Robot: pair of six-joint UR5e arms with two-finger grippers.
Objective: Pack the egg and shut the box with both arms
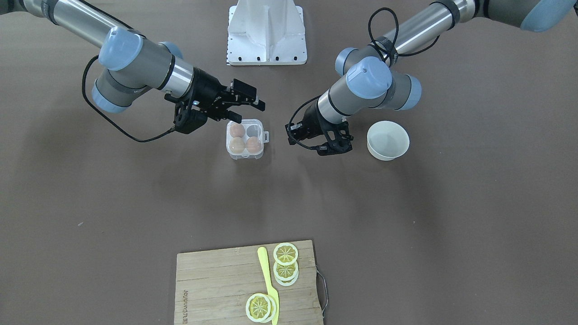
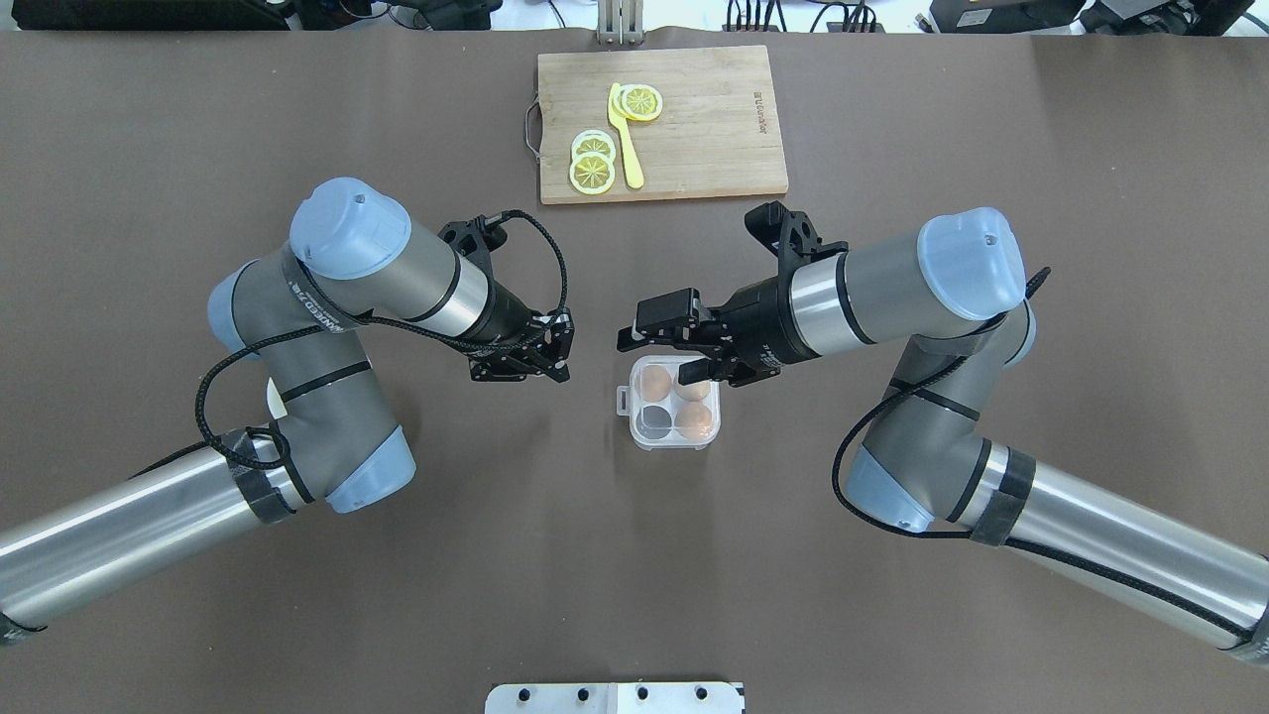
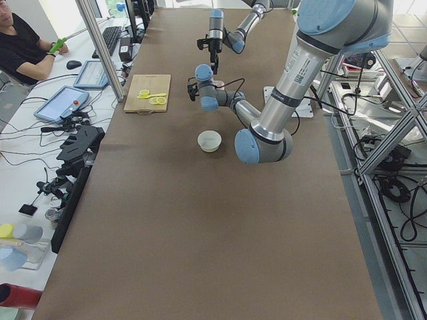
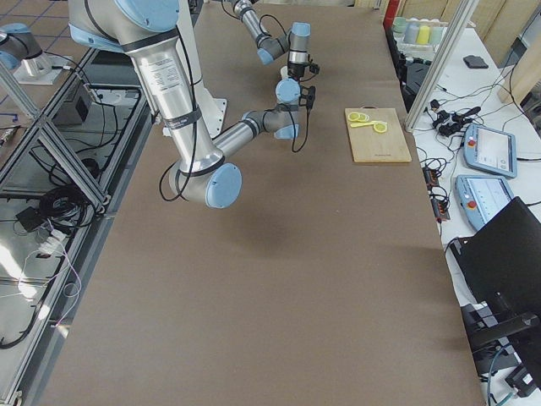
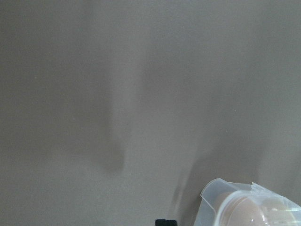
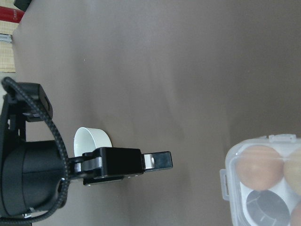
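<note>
The clear box [image 1: 244, 156] sits mid-table with its lid down, latch tab toward my left arm. Three tan eggs [image 1: 237, 144] fill three cups; the fourth cup [image 1: 254, 131] is empty. The box also shows in the overhead view [image 2: 674, 444] and both wrist views [image 6: 230, 165] [image 5: 211, 197]. My right gripper [image 1: 249, 113] [image 2: 676, 344] is open just above the box's far edge, one finger over its corner. My left gripper [image 1: 290, 134] [image 2: 567, 349] looks shut and empty, a short way beside the tab side. One of its fingers [image 6: 157, 161] shows in the right wrist view.
A white bowl [image 1: 388, 140] stands empty beside my left wrist. A wooden cutting board [image 1: 216, 280] with lemon slices [image 1: 285, 253] and a yellow knife [image 1: 267, 280] lies at the operators' edge. The white base stand [image 1: 267, 31] is at the robot's side.
</note>
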